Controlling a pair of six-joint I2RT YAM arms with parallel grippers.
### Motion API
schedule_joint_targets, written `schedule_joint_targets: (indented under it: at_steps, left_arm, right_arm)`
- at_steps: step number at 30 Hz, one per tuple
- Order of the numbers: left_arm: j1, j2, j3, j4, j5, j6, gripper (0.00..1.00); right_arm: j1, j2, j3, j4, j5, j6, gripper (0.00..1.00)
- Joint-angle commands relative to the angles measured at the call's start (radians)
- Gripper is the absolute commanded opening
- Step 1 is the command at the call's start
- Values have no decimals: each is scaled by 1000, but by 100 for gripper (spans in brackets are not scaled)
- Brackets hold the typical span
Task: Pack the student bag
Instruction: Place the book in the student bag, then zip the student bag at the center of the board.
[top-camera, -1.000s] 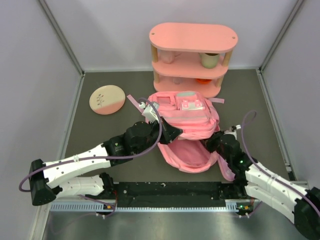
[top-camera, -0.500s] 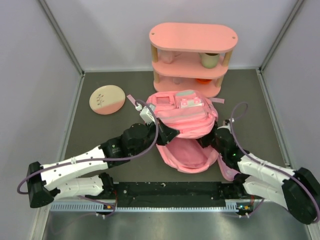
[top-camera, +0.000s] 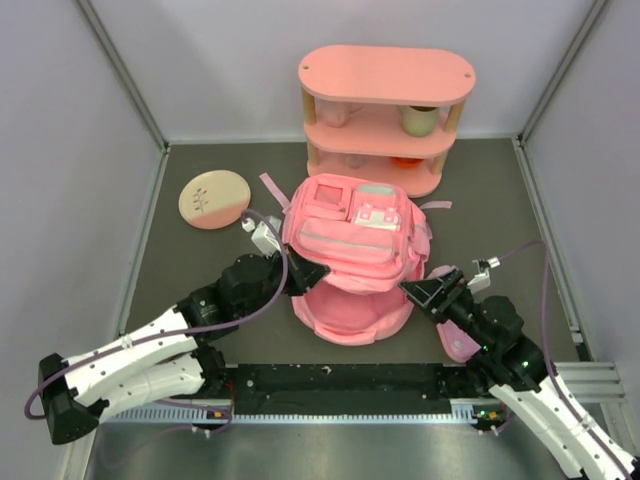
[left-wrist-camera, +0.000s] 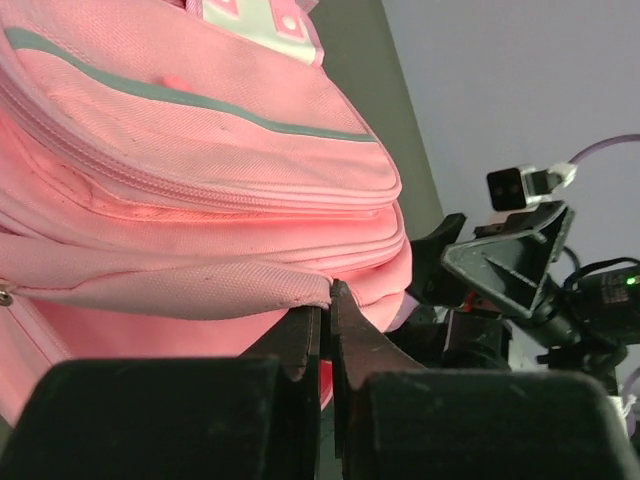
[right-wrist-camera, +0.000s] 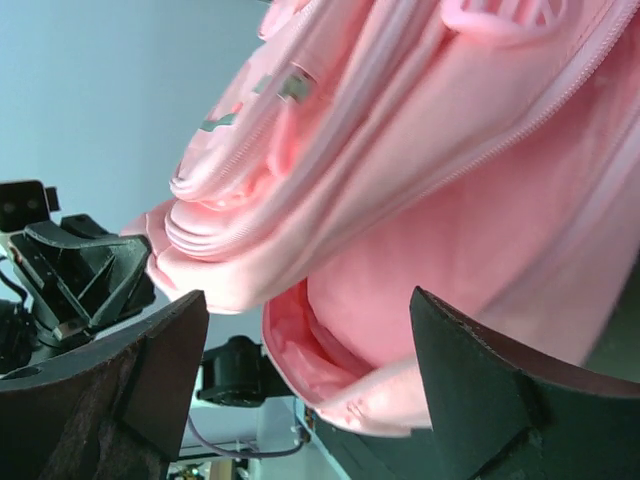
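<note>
Upper left of the top view: round beige-and-pink disc (top-camera: 214, 199) flat on the bench (top-camera: 190, 262), well apart from everything else.

Left of centre: left gripper (left-wrist-camera: 327, 300) is pressed together, pinching the fabric edge of the student bag (top-camera: 355, 240) at its upper flap's left rim.

Centre: the bag lies on the bench just in front of the pink shelf (top-camera: 385, 75), main compartment gaping. The front half is lifted and the lower half flat, showing pink lining (top-camera: 350, 312). Nothing is visible inside; the deeper part is hidden.

Handling judgement: soft, light, floppy cloth that sags and folds and will not hold the mouth open by itself. The best holds look like the zip-edge seam, a strap or the top loop, not the flat panels.

Shelf contents: a cup (top-camera: 421, 120) on the middle tier, an orange item (top-camera: 406, 160) on the bottom tier, too small to name.

Right of centre: right gripper (right-wrist-camera: 308, 300) is spread wide, holding nothing, near the bag's right edge.
</note>
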Motion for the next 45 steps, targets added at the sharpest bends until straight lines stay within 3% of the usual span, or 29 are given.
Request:
schedule_joint_targets:
  at_steps: [1,3,4,5,7,8,9,14,19,22,26,29,37,39,45]
  left_arm:
    - [12,-1,-21,43,127,74,0]
    - [9,22,-24,40,198,107,5]
    - [7,28,-20,-10,253,115,37]
    - [-8,31,-15,-29,253,120,52]
    - [-42,11,-7,-92,161,138,66]
    - [-80,-5,-1,-154,122,144,96]
    - [-92,-40,5,-190,88,157,99]
    - [-99,-178,57,-389,-87,151,99]
    - [-99,-268,82,-515,-227,128,99]
    - [-97,-272,73,-511,-305,146,98]
    - [-32,-124,101,-500,-308,216,98]
    - [129,-11,112,-427,-147,275,98]
    - [462,102,1,-106,247,368,99]
    - [498,143,-32,27,371,368,99]
    - [556,306,-116,285,573,332,99]
  right_arm:
    - [7,-30,121,-261,4,-80,80]
    - [7,-1,182,-320,87,-109,80]
    - [7,46,201,-361,113,-123,81]
    - [7,71,234,-374,167,-147,82]
    - [7,134,270,-400,212,-169,85]
    - [7,202,303,-418,239,-199,88]
    - [7,235,320,-432,254,-209,89]
    - [7,388,385,-486,322,-250,97]
    - [7,416,373,-474,316,-241,99]
    - [5,432,350,-446,282,-236,99]
    - [7,464,322,-347,200,-238,99]
    - [7,533,319,-296,167,-229,99]
    - [5,622,275,-228,83,-190,99]
    - [4,617,255,-207,75,-170,99]
    - [5,640,212,-91,38,-173,99]
